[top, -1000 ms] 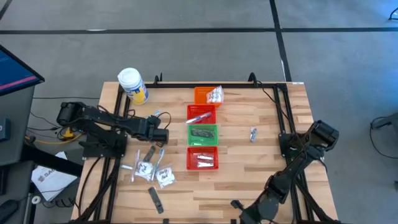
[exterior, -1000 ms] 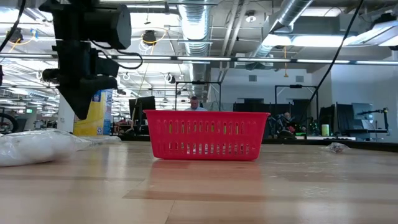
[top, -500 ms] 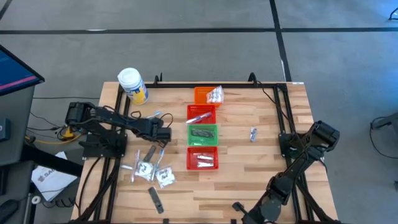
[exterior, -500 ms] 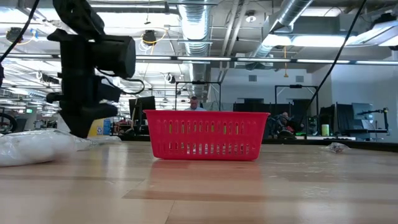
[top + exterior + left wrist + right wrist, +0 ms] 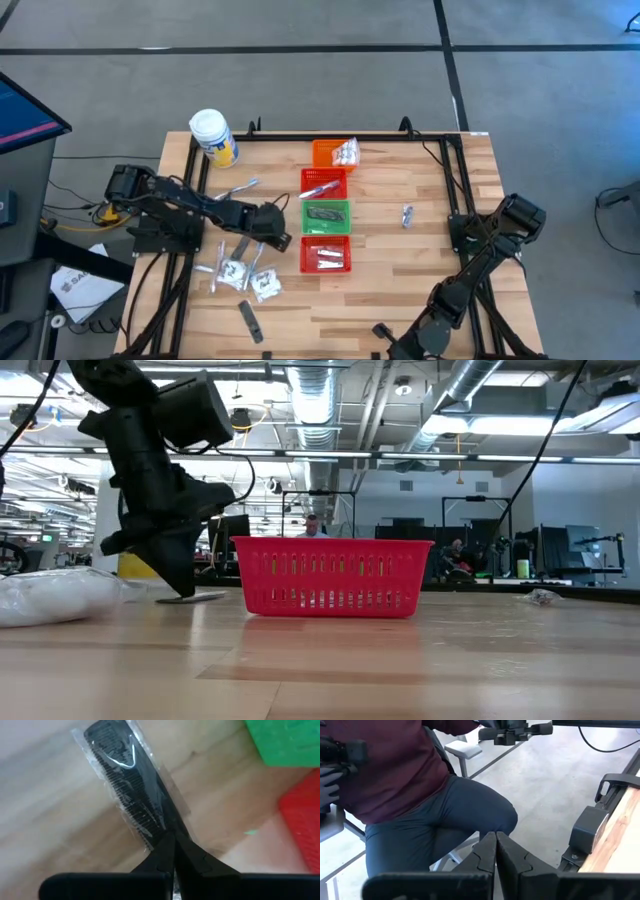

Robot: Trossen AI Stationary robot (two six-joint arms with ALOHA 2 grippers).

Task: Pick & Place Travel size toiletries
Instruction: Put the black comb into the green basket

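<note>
My left gripper (image 5: 277, 238) (image 5: 174, 847) is shut and points steeply down, just left of the green basket (image 5: 326, 214) and the near red basket (image 5: 325, 254). Its tip stands at one end of a black comb in a clear wrapper (image 5: 132, 790), which the gripper holds just over the table (image 5: 205, 597). More toiletries lie on the table's left half: clear sachets (image 5: 235, 272) (image 5: 265, 285), a dark strip (image 5: 248, 320) and white toothbrushes (image 5: 240, 187). A small silvery item (image 5: 407, 214) lies to the right. My right gripper (image 5: 385, 330) (image 5: 495, 842) waits shut at the near edge. My left gripper's shut fingertips (image 5: 165, 851) meet the comb's end (image 5: 159, 836) from above, slanting down from the table's left. The fingers lie roughly in line with the comb. The comb has come down with the gripper. Whether wrapper or comb is caught between the tips, I cannot tell.
A row of baskets runs down the middle: orange (image 5: 330, 152), red (image 5: 323, 184), green, red. A large white jar with a yellow label (image 5: 213, 137) stands at the far left corner. Black frame rails (image 5: 455, 180) edge the table. A seated person (image 5: 410, 780) is beyond the near edge.
My left gripper has sunk and gone toward the baskets and the near edge, tipping from a slant to steeply down. Its shut tip, well above the table a second ago, now stands at table height with the comb.
</note>
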